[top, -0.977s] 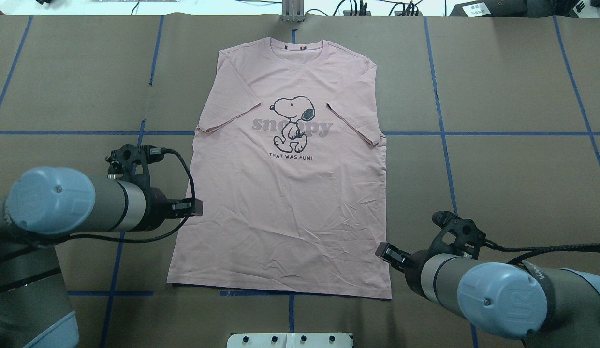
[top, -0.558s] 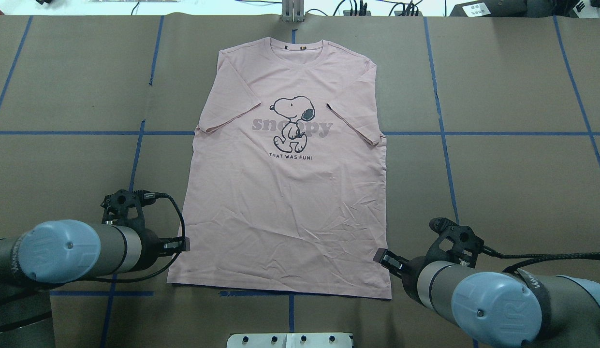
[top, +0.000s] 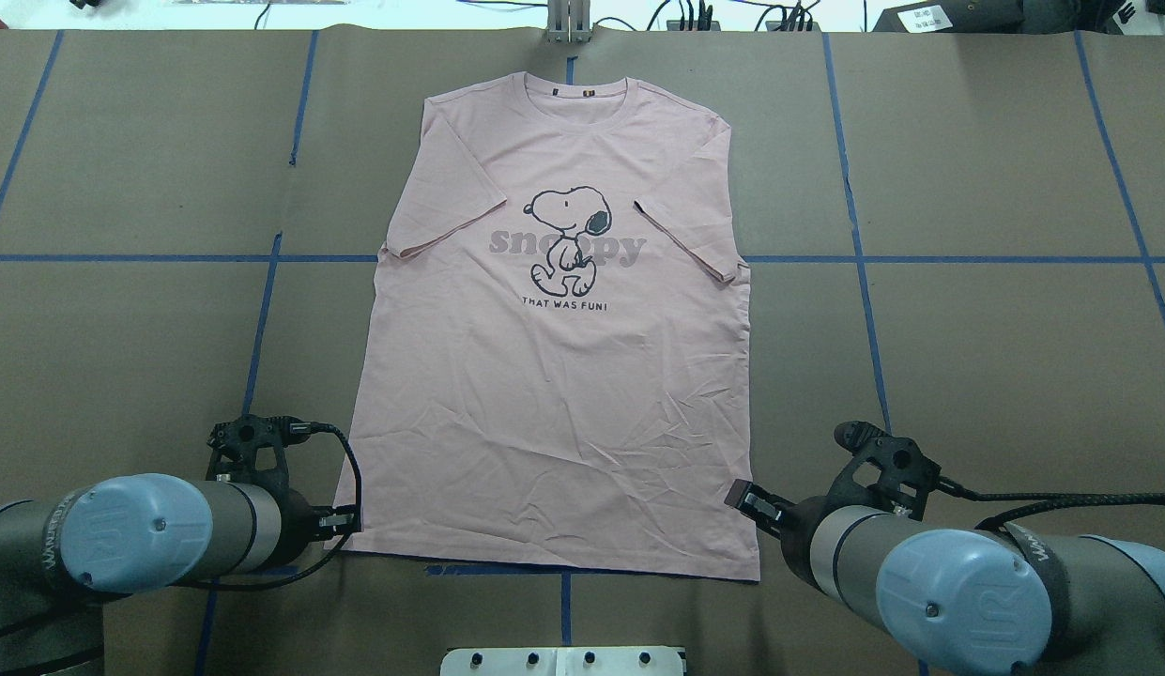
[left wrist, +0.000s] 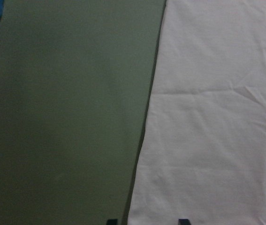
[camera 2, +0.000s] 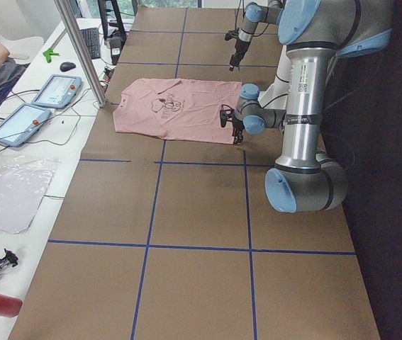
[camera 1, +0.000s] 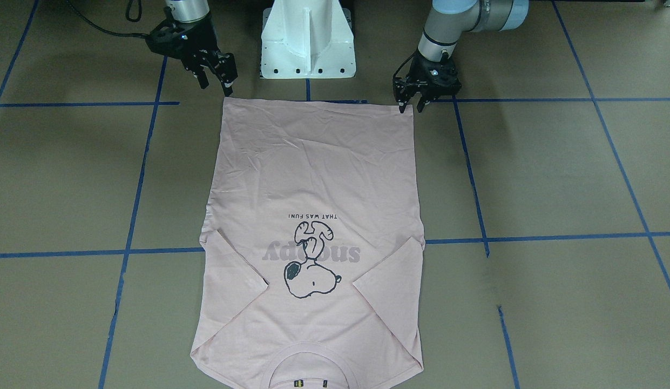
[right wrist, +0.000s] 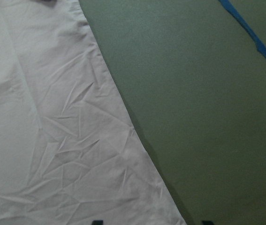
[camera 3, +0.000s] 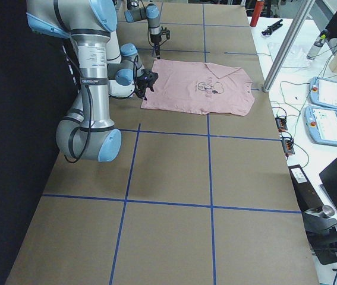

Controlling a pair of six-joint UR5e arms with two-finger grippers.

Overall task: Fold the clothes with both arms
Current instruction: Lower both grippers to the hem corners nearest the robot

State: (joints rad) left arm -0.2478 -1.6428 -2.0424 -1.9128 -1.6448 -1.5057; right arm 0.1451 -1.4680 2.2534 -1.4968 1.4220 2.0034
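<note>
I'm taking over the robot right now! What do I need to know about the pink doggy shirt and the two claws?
Left gripper: open at one hem corner of the light pink cartoon-dog T-shirt. Its wrist view shows the shirt's side edge between the fingertips.
Right gripper: open by the other hem corner, holding nothing.
Shirt: flat on the brown table, print up, collar far from the robot, hem near the white pedestal base.
Done: both grippers are at the hem corners.
Left: shut on the corners, then fold, probably hem towards collar.
</note>
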